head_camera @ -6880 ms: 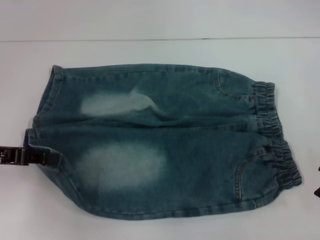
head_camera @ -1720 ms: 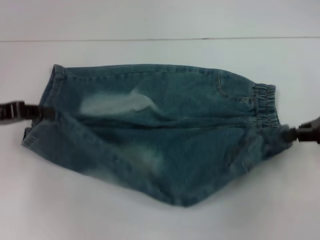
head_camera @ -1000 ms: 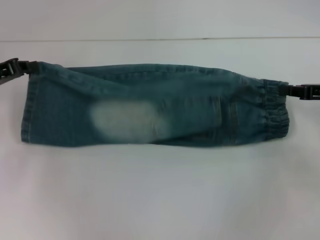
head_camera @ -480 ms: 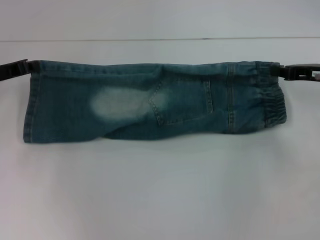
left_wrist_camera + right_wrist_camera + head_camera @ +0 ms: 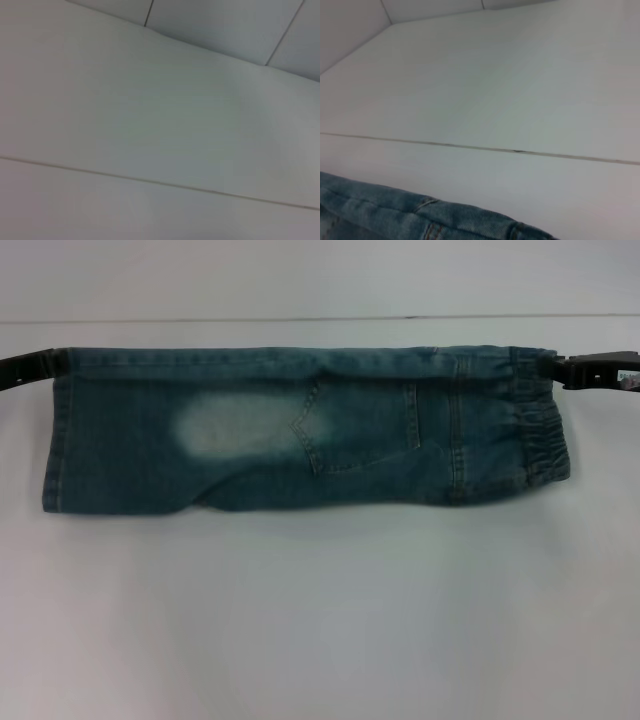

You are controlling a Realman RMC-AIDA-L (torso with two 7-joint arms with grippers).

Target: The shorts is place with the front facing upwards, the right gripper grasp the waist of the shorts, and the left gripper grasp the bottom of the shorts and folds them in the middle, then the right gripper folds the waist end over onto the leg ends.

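The denim shorts (image 5: 300,430) lie folded lengthwise in a long strip across the white table, a back pocket (image 5: 360,425) facing up. The ruffled waist (image 5: 545,435) is at the right end, the flat leg hems (image 5: 55,440) at the left end. My right gripper (image 5: 560,368) is shut on the waist's far corner. My left gripper (image 5: 55,364) is shut on the hem's far corner. In the right wrist view a strip of the shorts' denim edge (image 5: 420,212) shows. The left wrist view shows only bare table.
The white table (image 5: 320,610) spreads in front of the shorts. A thin dark seam (image 5: 300,319) runs across the table behind them; the same seam (image 5: 520,151) shows in the right wrist view.
Both grippers have carried the near half of the shorts up and over onto the far half. Since half a second ago the held edge has shifted slightly farther back.
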